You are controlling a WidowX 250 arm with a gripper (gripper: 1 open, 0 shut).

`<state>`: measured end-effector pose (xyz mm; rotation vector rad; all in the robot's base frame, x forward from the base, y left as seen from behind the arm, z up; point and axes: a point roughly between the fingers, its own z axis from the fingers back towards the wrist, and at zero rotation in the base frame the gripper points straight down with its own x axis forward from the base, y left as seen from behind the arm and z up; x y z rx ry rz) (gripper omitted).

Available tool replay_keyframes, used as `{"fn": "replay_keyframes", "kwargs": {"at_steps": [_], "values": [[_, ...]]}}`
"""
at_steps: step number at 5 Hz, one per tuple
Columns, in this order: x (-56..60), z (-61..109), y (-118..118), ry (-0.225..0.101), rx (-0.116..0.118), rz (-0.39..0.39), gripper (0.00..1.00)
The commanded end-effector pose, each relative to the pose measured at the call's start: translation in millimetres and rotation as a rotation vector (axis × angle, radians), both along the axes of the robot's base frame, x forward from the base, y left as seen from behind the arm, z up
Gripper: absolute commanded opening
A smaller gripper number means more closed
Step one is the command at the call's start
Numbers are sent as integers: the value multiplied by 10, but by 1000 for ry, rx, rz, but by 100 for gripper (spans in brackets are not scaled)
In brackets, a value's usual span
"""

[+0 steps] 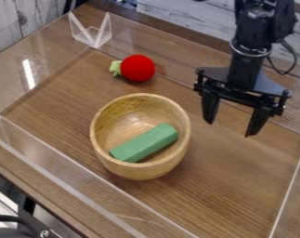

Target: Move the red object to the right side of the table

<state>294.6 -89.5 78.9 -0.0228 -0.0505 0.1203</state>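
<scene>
My claw hangs at the right of the frame, fingers spread wide and pointing down, holding nothing. The red object sits well apart from me, up and to the left of centre on the worktop, green stub facing left. It is round, so I judge a off-centre pinch could squirt it out and send it rolling toward the acrylic wall. The wooden bowl with the green block lies near my path; a low sweep could clip its rim.
</scene>
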Motion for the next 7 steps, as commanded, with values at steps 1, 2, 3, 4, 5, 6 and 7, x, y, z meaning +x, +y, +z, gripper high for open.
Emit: {"fn": "replay_keyframes", "kwargs": {"at_steps": [1,2,3,4,5,6,7], "values": [[54,88,-16,-38,-9,-33,100],[76,70,9,-39,-9,-36,100],[21,78,5,-43,-12,-75,100],[-42,119,-14,-54,-11,-116,100],[32,118,71,-61,-5,-141,100],[43,-33,25,-28,-4,-141,100],[112,-18,186,-20,13,-284,100]]}}
